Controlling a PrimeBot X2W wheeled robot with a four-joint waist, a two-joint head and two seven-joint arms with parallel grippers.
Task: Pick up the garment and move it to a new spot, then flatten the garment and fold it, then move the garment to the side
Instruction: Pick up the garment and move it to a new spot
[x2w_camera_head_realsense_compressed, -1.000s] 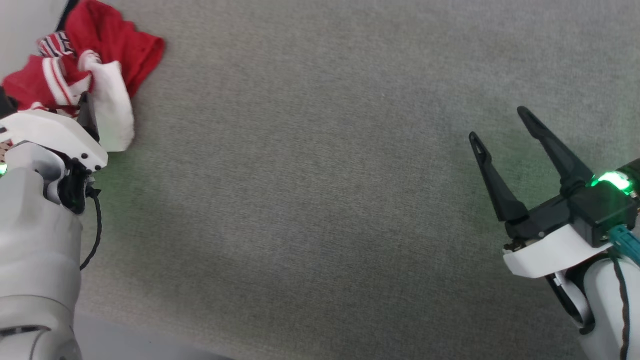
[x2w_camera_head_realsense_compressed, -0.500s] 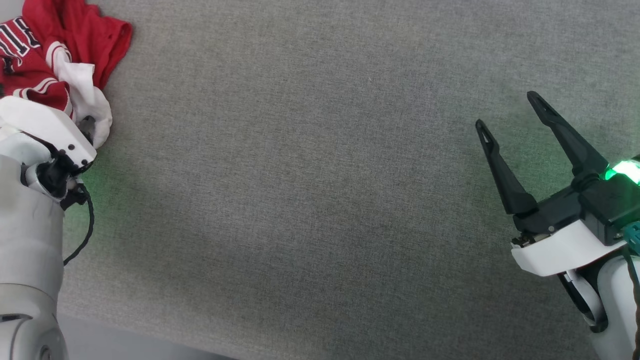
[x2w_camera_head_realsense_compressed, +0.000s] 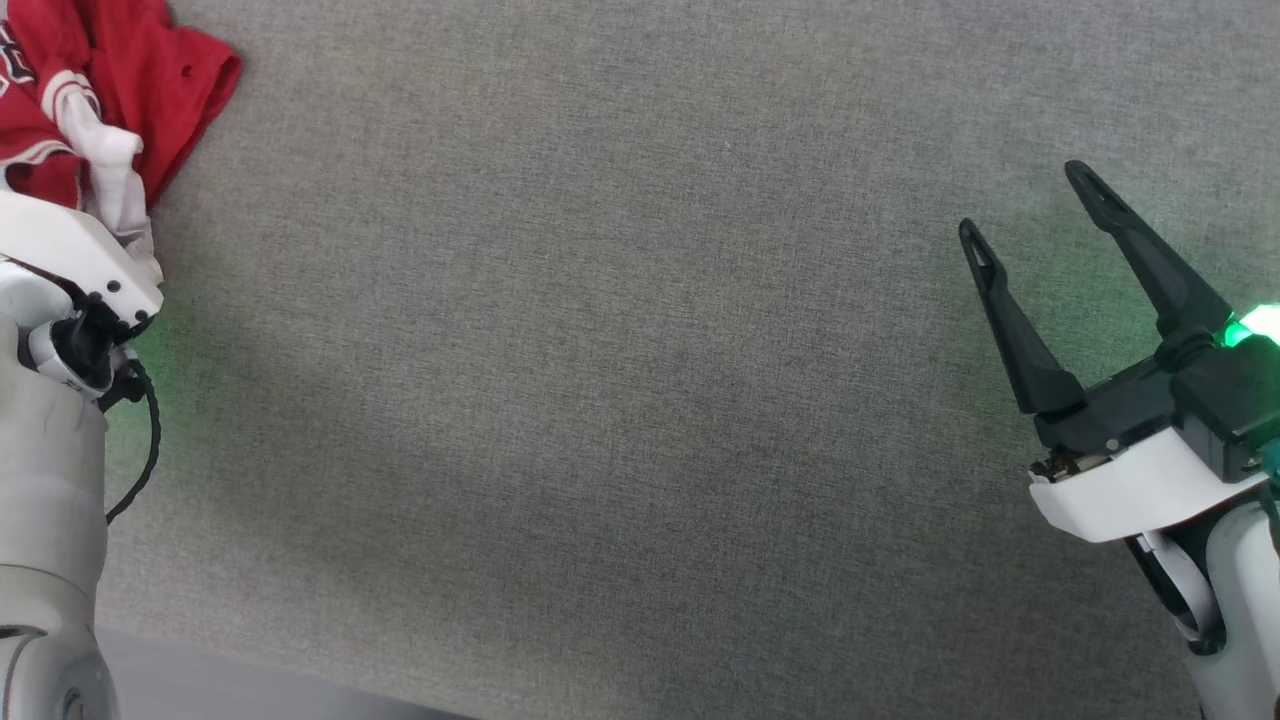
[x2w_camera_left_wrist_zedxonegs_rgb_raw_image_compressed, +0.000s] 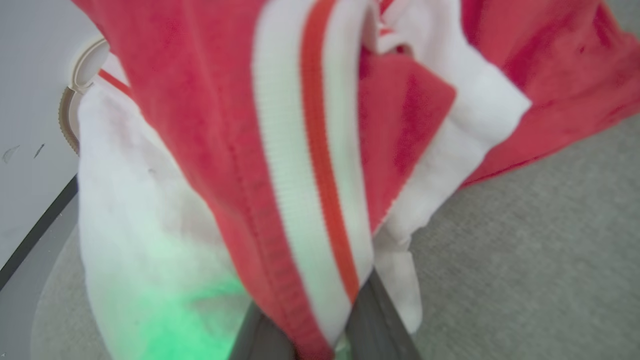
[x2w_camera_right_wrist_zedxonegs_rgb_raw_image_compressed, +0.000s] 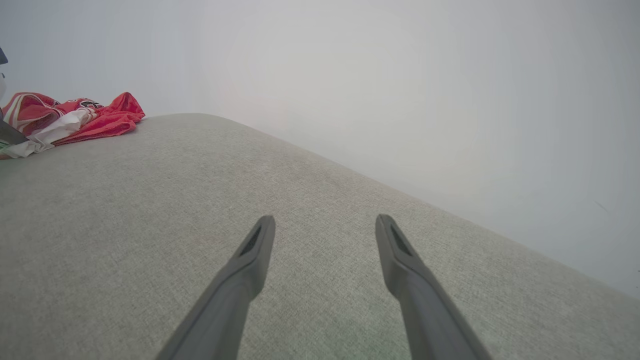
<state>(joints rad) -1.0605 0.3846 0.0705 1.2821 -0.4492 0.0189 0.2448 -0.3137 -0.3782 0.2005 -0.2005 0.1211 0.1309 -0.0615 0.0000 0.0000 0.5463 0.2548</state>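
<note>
At upper left of the head view, the red T-shirt (x2w_camera_head_realsense_compressed: 180, 70) bunches ahead of my left gripper (x2w_camera_left_wrist_zedxonegs_rgb_raw_image_compressed: 320, 325), clamped on its striped trim (x2w_camera_left_wrist_zedxonegs_rgb_raw_image_compressed: 310, 150); my right gripper (x2w_camera_head_realsense_compressed: 1022, 200) gapes, well apart.

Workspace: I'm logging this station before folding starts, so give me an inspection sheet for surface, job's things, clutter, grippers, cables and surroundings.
Surface: grey fabric surface, flat.
Job's things: red-and-white garment, crumpled, at the head view's upper left.
Clutter: nothing seen.
Grippers: left gripper closed on the garment's striped trim; right gripper open, holding nothing, over the surface.
Cables: black cable looped at the left wrist.
Surroundings: pale wall behind the surface.
</note>
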